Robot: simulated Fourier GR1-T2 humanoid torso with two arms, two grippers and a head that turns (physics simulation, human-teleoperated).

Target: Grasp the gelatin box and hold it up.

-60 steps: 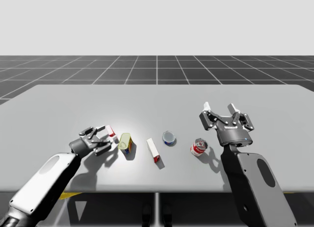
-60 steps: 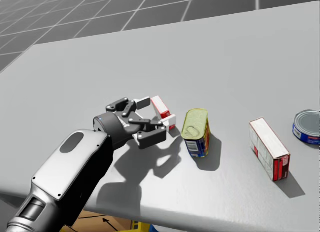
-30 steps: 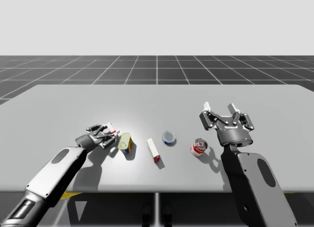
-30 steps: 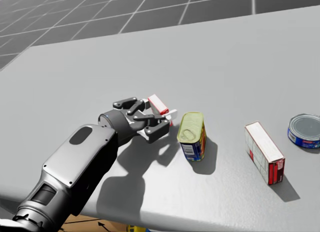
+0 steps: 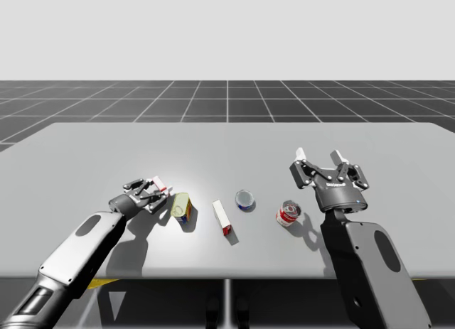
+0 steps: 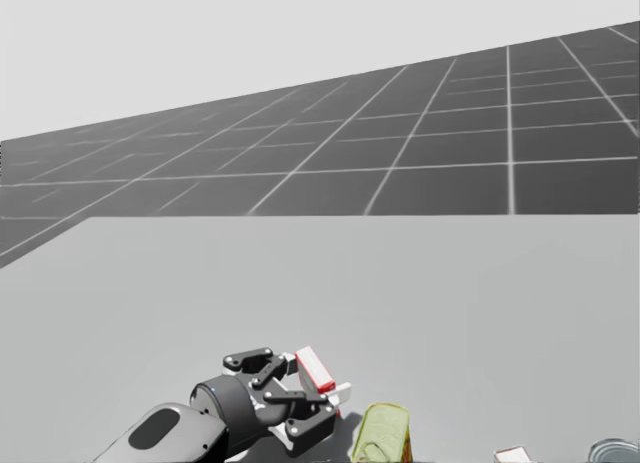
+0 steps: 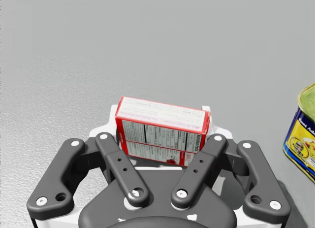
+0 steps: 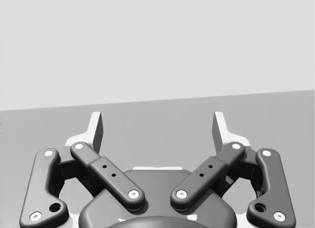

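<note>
Raised since a second ago, the jaws of my left gripper (image 7: 160,123) clamp the gelatin box (image 7: 158,134), seemingly just clear of the table (image 5: 227,141); my head has turned up. Grasp done, lift barely begun. My right gripper (image 8: 157,129) waits, jaws apart.

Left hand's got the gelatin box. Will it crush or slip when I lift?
Probably stiff enough: the gelatin box shows flat faces and square edges in my left hand, no dent visible. Likely light: it looks small beside the yellow can. It could pivot, since the fingers hold its two narrow ends.
</note>
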